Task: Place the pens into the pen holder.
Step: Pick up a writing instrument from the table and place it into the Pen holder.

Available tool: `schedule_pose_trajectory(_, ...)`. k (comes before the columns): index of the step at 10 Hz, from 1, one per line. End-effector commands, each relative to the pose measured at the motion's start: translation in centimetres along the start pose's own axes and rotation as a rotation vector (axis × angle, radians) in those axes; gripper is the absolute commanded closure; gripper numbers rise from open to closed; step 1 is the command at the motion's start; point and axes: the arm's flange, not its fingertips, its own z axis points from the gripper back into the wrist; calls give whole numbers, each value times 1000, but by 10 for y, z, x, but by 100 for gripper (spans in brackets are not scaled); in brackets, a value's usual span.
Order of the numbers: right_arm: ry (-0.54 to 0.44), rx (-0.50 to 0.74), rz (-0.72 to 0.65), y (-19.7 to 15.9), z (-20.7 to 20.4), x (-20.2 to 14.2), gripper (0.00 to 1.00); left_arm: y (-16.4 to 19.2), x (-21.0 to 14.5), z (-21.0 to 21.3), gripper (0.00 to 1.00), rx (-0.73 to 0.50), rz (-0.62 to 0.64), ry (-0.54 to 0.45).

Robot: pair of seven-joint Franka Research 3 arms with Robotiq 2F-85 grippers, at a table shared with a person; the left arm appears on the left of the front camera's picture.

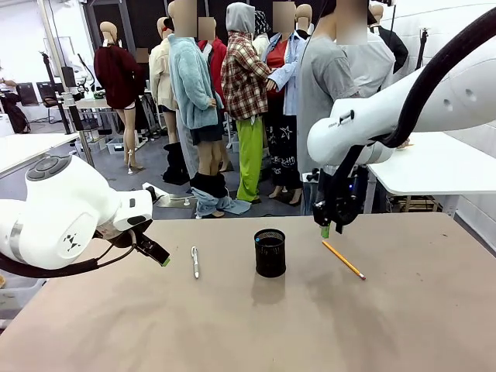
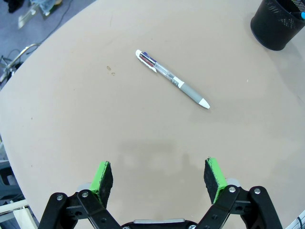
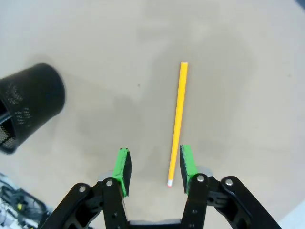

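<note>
The black mesh pen holder stands upright mid-table. To its left lies the silver-white pen, flat on the table. My left gripper hovers left of that pen, open; in its wrist view the pen lies well ahead of the empty gripper. The yellow pencil lies right of the holder. My right gripper hangs above its far end, open. In the right wrist view the gripper straddles the pencil's eraser end. A small blue tip shows inside the holder.
The brown table has bare room in front of the holder and pens. A person in a grey shirt stands at the far side behind the right arm. White tables stand farther off.
</note>
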Motion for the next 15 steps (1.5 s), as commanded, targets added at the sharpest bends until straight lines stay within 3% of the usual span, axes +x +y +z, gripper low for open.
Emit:
schedule_pose_trajectory(1, 2, -20, -9, -4, -15, 10, 47, 2, -1, 1, 0, 0, 5, -2)
schedule_pose_trajectory(8, -57, -163, -33, -7, -53, 11, 47, 2, -1, 1, 0, 0, 5, -2)
schedule_pose_trajectory(13, -10, -92, -29, -13, -63, 15, 47, 2, -1, 1, 0, 0, 5, -2)
schedule_pose_trajectory(15, -14, -93, -31, -12, -60, 13, 87, 2, -1, 1, 0, 0, 5, -2)
